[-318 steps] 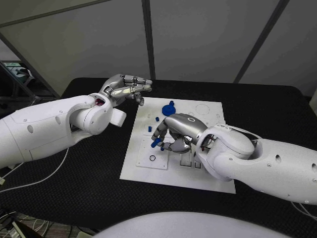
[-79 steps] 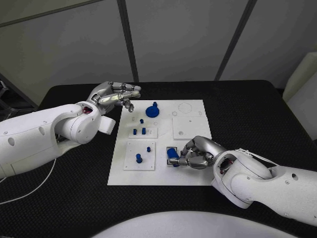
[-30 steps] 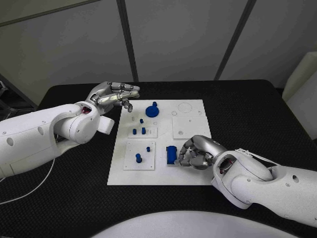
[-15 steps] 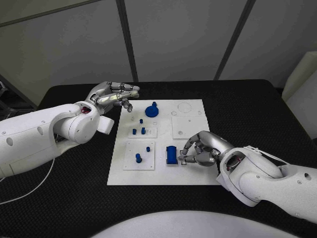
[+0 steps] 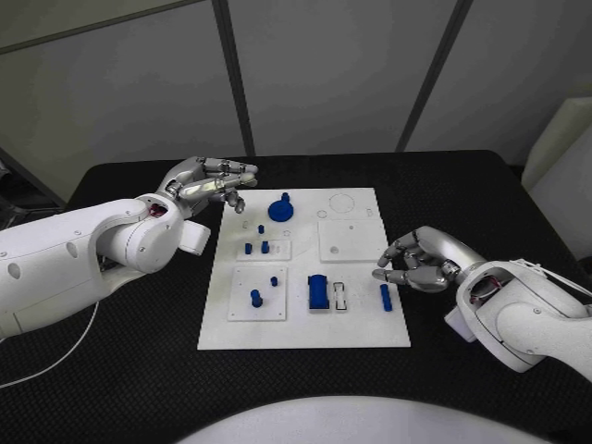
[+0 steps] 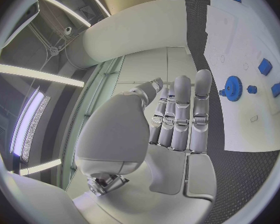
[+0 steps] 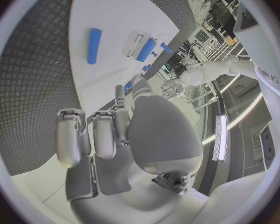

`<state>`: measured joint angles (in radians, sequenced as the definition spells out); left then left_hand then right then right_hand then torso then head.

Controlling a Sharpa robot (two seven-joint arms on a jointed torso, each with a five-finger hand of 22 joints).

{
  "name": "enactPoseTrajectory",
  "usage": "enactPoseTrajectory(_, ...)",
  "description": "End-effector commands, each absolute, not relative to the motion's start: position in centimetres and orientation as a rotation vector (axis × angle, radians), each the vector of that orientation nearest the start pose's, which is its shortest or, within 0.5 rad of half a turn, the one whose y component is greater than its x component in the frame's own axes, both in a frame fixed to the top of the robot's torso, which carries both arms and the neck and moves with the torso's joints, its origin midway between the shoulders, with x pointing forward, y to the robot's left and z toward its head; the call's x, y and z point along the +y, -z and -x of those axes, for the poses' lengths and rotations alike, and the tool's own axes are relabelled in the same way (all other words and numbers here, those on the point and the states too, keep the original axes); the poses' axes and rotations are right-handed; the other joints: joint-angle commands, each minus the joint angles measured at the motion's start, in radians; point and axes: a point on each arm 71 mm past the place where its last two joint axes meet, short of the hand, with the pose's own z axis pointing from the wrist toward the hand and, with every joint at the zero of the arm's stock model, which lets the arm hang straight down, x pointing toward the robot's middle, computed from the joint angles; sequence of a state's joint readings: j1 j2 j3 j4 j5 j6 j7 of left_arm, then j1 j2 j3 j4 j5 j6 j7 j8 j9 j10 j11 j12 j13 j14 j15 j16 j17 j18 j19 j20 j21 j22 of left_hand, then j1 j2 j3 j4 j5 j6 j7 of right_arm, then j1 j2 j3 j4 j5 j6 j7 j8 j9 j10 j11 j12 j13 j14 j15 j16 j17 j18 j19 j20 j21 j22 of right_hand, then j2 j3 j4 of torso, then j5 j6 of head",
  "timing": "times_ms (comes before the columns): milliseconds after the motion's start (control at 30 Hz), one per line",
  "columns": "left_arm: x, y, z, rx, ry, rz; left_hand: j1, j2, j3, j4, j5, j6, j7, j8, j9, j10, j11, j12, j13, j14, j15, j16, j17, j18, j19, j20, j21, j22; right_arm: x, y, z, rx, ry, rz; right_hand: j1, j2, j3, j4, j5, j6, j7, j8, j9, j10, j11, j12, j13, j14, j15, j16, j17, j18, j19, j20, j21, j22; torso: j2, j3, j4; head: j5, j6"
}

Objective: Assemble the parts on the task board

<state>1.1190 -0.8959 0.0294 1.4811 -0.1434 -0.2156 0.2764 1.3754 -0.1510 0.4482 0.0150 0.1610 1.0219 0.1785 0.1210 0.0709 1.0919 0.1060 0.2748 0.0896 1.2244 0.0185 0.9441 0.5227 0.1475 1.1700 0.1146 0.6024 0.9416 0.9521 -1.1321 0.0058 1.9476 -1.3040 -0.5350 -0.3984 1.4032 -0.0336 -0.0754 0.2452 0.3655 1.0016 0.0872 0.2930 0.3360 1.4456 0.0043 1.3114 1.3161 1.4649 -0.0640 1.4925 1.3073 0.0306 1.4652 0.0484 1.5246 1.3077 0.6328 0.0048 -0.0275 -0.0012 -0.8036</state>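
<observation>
Right robot hand point(image 5: 423, 262) has moved off the white task board point(image 5: 363, 324), fingers curled, holding nothing. A small blue cylindrical peg point(image 5: 386, 296) now lies on the board beside it. Left robot hand point(image 5: 211, 183) unchanged, curled, holding nothing.

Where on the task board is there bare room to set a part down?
The near strip of the task board, below the blue block and blue rod, is bare. So is the far right corner by the printed circle. The left column of pegs is crowded.

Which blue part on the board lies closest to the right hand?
The slim blue rod lying flat near the board's right edge, just beside the right hand. The other blue parts sit further left.
</observation>
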Motion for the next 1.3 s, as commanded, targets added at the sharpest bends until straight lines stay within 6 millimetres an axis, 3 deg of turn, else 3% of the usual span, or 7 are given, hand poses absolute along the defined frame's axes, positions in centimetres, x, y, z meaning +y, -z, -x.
enactPoseTrajectory(33,24.2,19.9,-48.7,1.541,1.471,1.081,-0.006,0.001,-0.006,0.001,-0.004,-0.005,0.005,0.006,-0.002,-0.005,0.001,0.006,0.002,-0.002,0.004,-0.002,-0.001,0.035,-0.003,0.004,-0.003,-0.001,-23.6,22.7,-36.6,1.838,-0.615,-0.314,0.014,0.002,-0.001,0.007,0.002,0.018,0.001,-0.018,-0.013,0.002,0.003,-0.002,0.020,0.075,0.007,-0.002,0.107,-0.013,0.055,0.009,0.002,0.207,0.002,0.0018,-0.0016,-0.007,0.004)
enactPoseTrajectory(333,24.1,20.2,-48.5,1.544,1.474,1.084,-0.006,0.001,-0.006,0.001,-0.004,-0.005,0.005,0.006,-0.002,-0.005,0.001,0.006,0.002,-0.002,0.004,-0.002,-0.001,0.035,-0.003,0.004,-0.003,-0.001,-24.2,23.5,-36.7,1.914,-0.472,-0.209,-0.021,-0.025,-0.037,0.033,-0.006,0.056,-0.003,-0.041,-0.028,0.003,0.001,-0.008,0.018,0.074,0.006,-0.004,0.104,-0.013,0.056,0.008,0.003,0.209,0.004,0.0033,-0.0018,-0.032,0.007)
enactPoseTrajectory(467,24.2,20.3,-48.4,1.545,1.473,1.087,-0.006,0.001,-0.006,0.001,-0.004,-0.005,0.005,0.006,-0.002,-0.005,0.001,0.006,0.002,-0.002,0.004,-0.002,-0.001,0.035,-0.003,0.004,-0.003,-0.001,-24.1,23.9,-36.6,1.931,-0.433,-0.167,-0.044,-0.034,-0.059,0.042,0.022,0.063,-0.003,-0.046,-0.030,0.004,0.001,-0.009,0.020,0.074,0.006,-0.004,0.104,-0.013,0.057,0.008,0.003,0.209,0.003,0.0020,-0.0020,-0.040,0.008)
enactPoseTrajectory(600,24.1,20.4,-48.3,1.548,1.474,1.088,-0.006,0.001,-0.006,0.001,-0.004,-0.005,0.005,0.006,-0.002,-0.005,0.001,0.006,0.002,-0.002,0.004,-0.002,-0.001,0.035,-0.003,0.004,-0.003,-0.001,-23.7,24.2,-36.6,1.938,-0.416,-0.146,-0.054,-0.035,-0.069,0.044,0.031,0.067,-0.004,-0.047,-0.030,0.005,0.001,-0.008,0.021,0.075,0.005,-0.004,0.105,-0.014,0.057,0.008,0.003,0.210,0.002,0.0008,0.0037,-0.046,0.007)
enactPoseTrajectory(733,24.1,20.5,-48.3,1.548,1.474,1.089,-0.006,0.001,-0.006,0.001,-0.004,-0.005,0.005,0.006,-0.002,-0.005,0.001,0.006,0.002,-0.002,0.004,-0.002,-0.001,0.035,-0.003,0.004,-0.003,-0.001,-23.5,24.5,-36.6,1.948,-0.396,-0.132,-0.058,-0.035,-0.075,0.043,0.032,0.073,-0.006,-0.045,-0.028,0.005,-0.001,-0.009,0.021,0.075,0.005,-0.004,0.104,-0.014,0.057,0.007,0.003,0.210,0.002,0.0012,0.0049,-0.045,0.006)
enactPoseTrajectory(967,24.2,20.6,-48.3,1.549,1.471,1.091,-0.006,0.001,-0.006,0.001,-0.004,-0.005,0.005,0.006,-0.002,-0.005,0.001,0.006,0.002,-0.002,0.004,-0.002,-0.001,0.035,-0.003,0.004,-0.003,-0.001,-23.4,24.8,-36.6,1.951,-0.370,-0.119,-0.063,-0.036,-0.082,0.044,0.031,0.079,-0.008,-0.042,-0.025,0.005,-0.002,-0.010,0.021,0.075,0.004,-0.004,0.105,-0.014,0.057,0.007,0.003,0.210,0.003,0.0007,0.0012,-0.044,0.004)
enactPoseTrajectory(1300,24.4,20.6,-48.3,1.551,1.467,1.094,-0.006,0.001,-0.006,0.001,-0.004,-0.005,0.005,0.006,-0.002,-0.005,0.001,0.006,0.002,-0.002,0.004,-0.002,-0.001,0.035,-0.003,0.004,-0.003,-0.001,-23.2,25.0,-36.6,1.963,-0.340,-0.087,-0.063,-0.034,-0.089,0.042,0.029,0.093,-0.015,-0.033,-0.017,0.005,-0.007,-0.010,0.022,0.075,0.000,-0.003,0.106,-0.014,0.058,0.004,0.004,0.211,0.003,-0.0003,0.0034,-0.043,-0.001)
